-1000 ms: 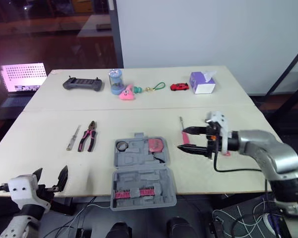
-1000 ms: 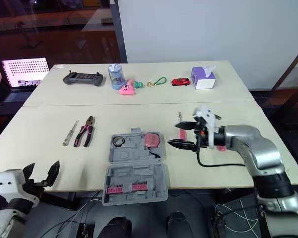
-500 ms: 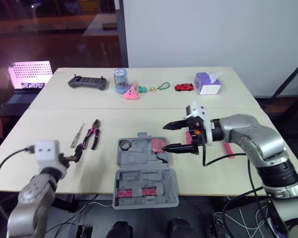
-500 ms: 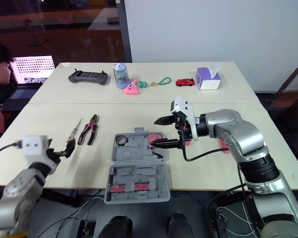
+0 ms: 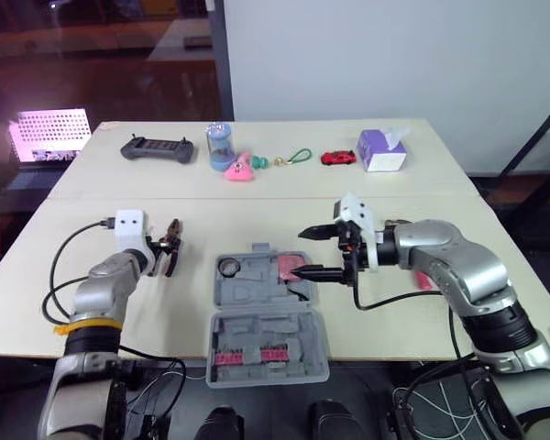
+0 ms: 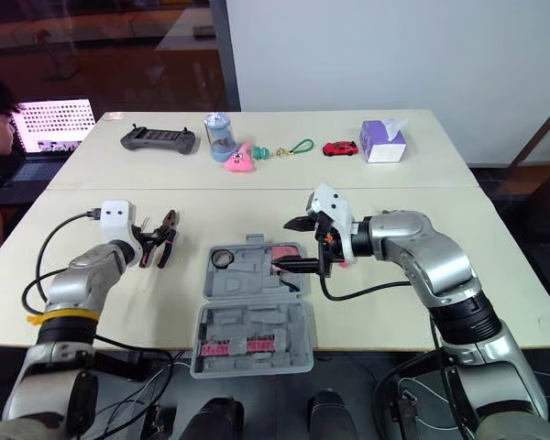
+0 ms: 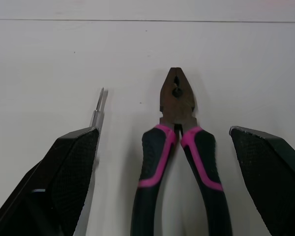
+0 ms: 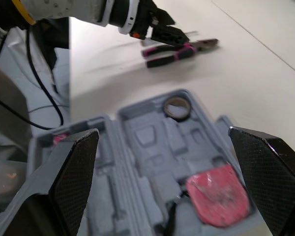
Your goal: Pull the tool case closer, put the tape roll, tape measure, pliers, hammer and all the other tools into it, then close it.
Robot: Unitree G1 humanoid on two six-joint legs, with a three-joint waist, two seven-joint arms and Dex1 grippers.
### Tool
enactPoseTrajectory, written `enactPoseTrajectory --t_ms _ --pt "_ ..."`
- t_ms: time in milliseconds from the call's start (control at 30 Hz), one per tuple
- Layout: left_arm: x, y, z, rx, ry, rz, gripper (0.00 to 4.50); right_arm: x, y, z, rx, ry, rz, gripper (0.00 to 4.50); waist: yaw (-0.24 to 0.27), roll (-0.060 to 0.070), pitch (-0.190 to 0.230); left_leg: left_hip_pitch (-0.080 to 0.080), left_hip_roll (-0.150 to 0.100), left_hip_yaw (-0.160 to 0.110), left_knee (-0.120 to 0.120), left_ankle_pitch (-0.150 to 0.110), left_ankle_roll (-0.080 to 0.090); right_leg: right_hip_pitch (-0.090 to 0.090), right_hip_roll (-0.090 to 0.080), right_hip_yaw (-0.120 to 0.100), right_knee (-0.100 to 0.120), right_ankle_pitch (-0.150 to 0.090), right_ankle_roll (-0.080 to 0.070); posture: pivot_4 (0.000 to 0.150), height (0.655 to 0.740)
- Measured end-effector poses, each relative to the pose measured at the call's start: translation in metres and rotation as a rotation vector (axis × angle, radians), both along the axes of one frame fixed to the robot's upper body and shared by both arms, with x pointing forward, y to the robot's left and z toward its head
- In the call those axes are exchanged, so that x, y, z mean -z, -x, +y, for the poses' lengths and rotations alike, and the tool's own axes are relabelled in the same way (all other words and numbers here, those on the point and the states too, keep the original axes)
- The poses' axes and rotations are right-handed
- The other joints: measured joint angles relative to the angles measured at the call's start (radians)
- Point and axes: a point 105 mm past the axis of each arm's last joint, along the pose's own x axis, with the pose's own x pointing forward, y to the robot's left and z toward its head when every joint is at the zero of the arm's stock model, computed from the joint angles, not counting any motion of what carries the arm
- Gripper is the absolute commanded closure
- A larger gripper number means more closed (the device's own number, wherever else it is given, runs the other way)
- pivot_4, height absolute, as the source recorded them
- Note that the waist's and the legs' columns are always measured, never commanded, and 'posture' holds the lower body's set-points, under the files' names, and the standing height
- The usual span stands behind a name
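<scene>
1. The left gripper is hovering with fingers spread wide around the black-and-pink-handled pliers, which are lying on the white table beside a slim metal screwdriver.
2. The right gripper is hanging open over the open grey plastic tool case at the table's front edge.
3. The case is holding a dark tape roll and a pink tape measure.

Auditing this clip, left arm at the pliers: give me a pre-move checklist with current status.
1. Left gripper open: ok.
2. Pliers between its fingers, handles toward it: ok.
3. Screwdriver clear of the fingers: not ok, it runs under one.
4. Tool case open: ok.
5. Pliers slot in the case free: cannot tell.
6. Right gripper clear of the case: not ok, it hangs open over it.
</scene>
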Motion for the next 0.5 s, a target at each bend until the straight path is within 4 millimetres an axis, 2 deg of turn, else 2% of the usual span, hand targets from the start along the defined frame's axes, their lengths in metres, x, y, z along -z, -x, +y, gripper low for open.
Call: enactPoseTrajectory --t_ms 167,367,467,500 --pt "0.008 -0.012 -0.007 0.032 0.016 0.01 0.0 0.003 -0.003 -0.004 0.03 0.028 0.003 0.04 -0.001 0.0 0.0 0.0 0.0 0.0 0.0 0.0 0.0 0.0 0.0 0.0 0.0 0.0 0.0 0.15 0.74" --pt "0.026 -0.01 -0.008 0.051 0.032 0.046 0.0 0.007 -0.009 -0.013 0.093 0.081 0.004 0.04 -0.001 0.0 0.0 0.0 0.0 0.0 0.0 0.0 0.0 -0.001 0.0 0.0 0.001 0.0 0.0 0.15 0.74" --pt "0.025 -0.011 -0.01 0.063 0.034 0.044 0.0 0.01 -0.009 -0.013 0.102 0.093 0.015 0.04 -0.001 0.0 0.0 0.0 0.0 0.0 0.0 0.0 0.0 -0.001 0.0 0.0 0.001 0.0 0.0 0.15 0.74" --pt "0.025 -0.011 -0.012 0.069 0.038 0.045 0.26 0.011 -0.009 -0.013 0.105 0.096 0.019 0.01 -0.001 0.0 0.0 0.0 0.0 0.0 0.0 0.0 0.0 -0.001 0.0 0.0 0.001 0.0 0.0 0.15 0.74"
